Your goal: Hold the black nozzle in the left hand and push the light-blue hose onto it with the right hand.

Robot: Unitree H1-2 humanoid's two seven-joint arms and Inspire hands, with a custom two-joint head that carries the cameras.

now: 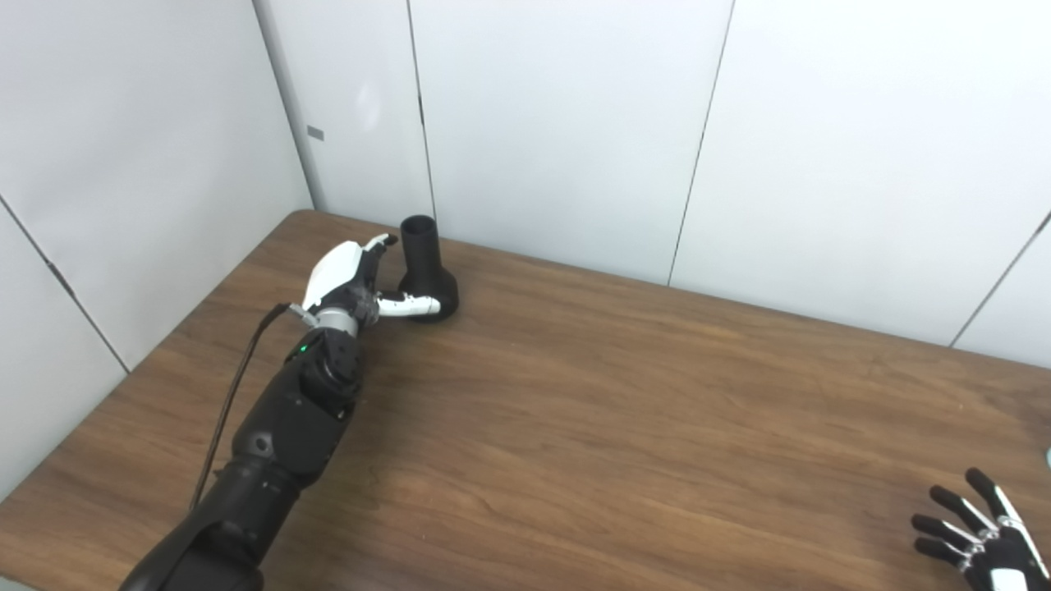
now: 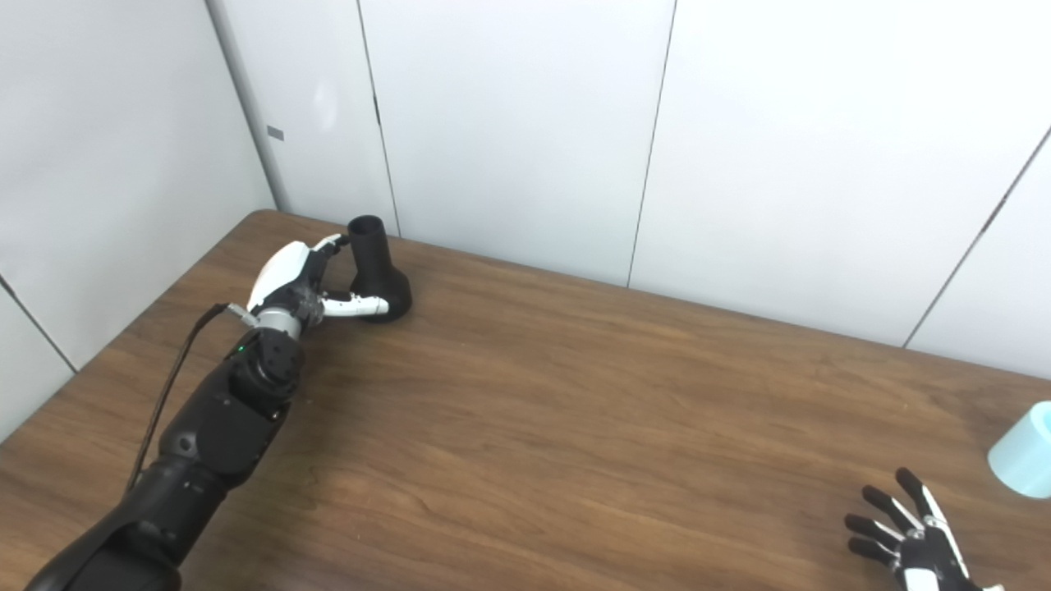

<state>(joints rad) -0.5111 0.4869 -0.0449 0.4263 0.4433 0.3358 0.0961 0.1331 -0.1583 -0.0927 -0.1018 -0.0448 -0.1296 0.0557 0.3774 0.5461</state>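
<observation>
In the left eye view, the left hand (image 1: 349, 275) reaches to the far left corner of the wooden table (image 1: 624, 410). Just beyond and to the right of it stands the black nozzle (image 1: 425, 267), upright on its wide base with the narrow open neck on top. The fingers (image 1: 379, 243) point at the neck and the thumb lies against the base, so the hand is spread around the nozzle; whether it truly grips it cannot be told. The right hand (image 1: 985, 533) hovers at the near right corner, released, fingers splayed and holding nothing. A sliver of pale blue shows at the frame edge beyond it.

In the right eye view, that sliver is the light-blue hose (image 2: 1025, 451), a cylinder end resting on the table just beyond and to the right of the right hand (image 2: 911, 542), apart from its spread fingers. The left hand (image 2: 296, 275) sits beside the nozzle (image 2: 376, 267) as before, thumb at its base.
</observation>
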